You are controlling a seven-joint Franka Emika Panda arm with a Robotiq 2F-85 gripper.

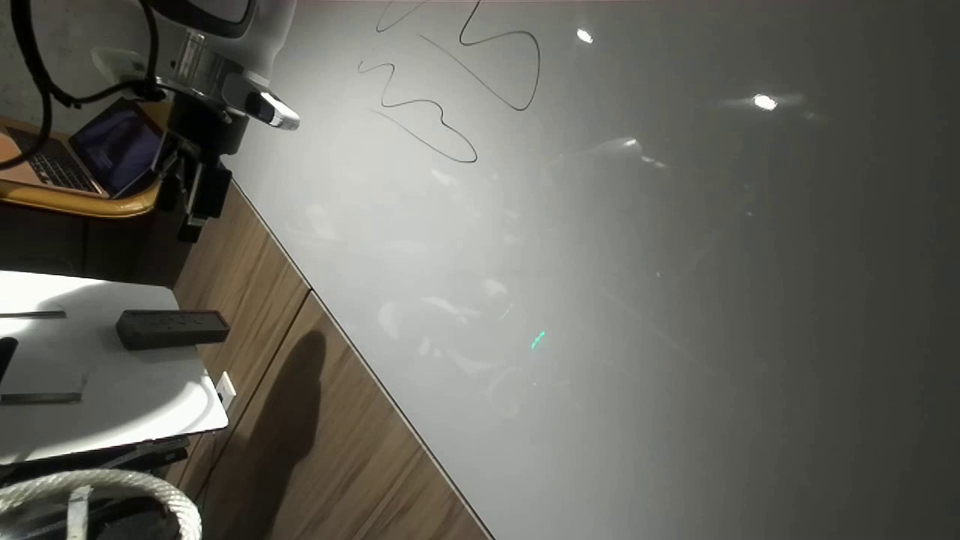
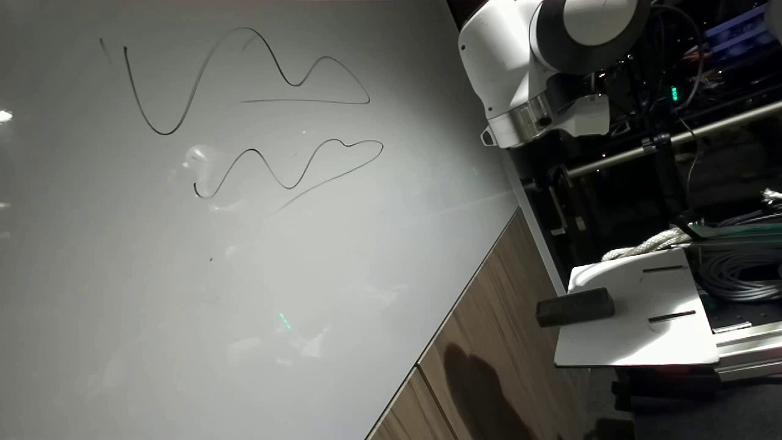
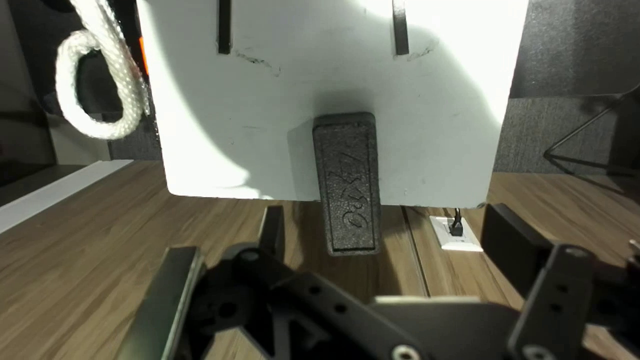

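Uneven light | pinpoint glare on whiteboard (image 1: 637, 262) | shadow across wood panelling (image 1: 360, 442)

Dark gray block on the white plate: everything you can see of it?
The dark gray block, apparently a whiteboard eraser, is long and rectangular, with a grainy, foam-like surface, an inset border line and lettering I can't read. It lies on the white plate, one end overhanging the edge. The open claw doesn't touch it.

Whiteboard (image 1: 660, 300) faced aslant, from farther back, in both exterior views
Dark block (image 3: 349, 187) is viewed closely from the wrist camera; white plate (image 3: 275, 95) is shared by all.
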